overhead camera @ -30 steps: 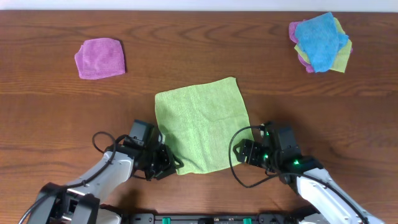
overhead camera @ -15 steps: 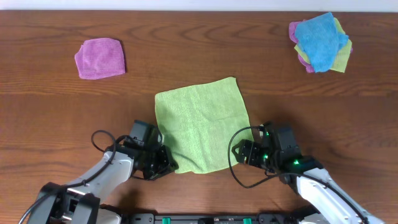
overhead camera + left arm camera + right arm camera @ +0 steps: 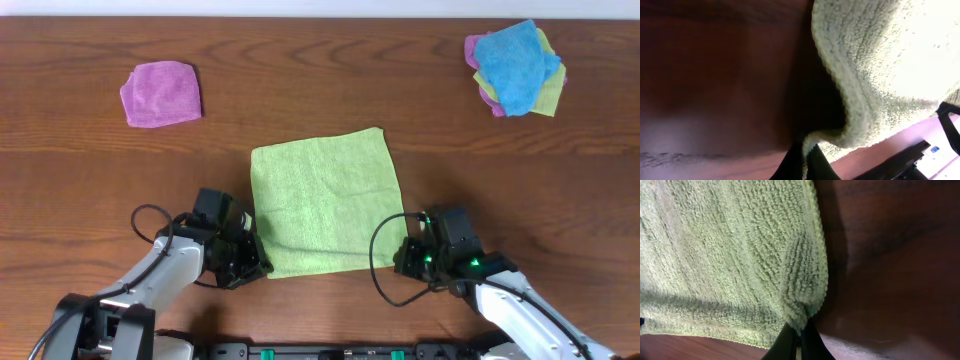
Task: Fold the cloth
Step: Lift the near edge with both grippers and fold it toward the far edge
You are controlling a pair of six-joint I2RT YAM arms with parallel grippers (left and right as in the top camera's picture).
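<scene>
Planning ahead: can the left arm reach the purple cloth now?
Probably not yet: the left gripper is shut on the green cloth's corner, though nothing blocks the way to the purple cloth.

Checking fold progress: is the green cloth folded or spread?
Spread: the cloth lies single-layer on the table, no fold yet. Left tool and right tool each pinch a near corner.

left arm (image 3: 160, 280) in shot: pale grey shells on the links, a blocky black wrist housing, a thin black cable (image 3: 140, 212) looping off it. right arm (image 3: 520, 312), same pale shells, same black block, and there's a green light (image 3: 472, 264) glowing on it, with another black cable loop (image 3: 373, 252) beside it. close in, the fingertips (image 3: 812, 347) are slim, matte black.
</scene>
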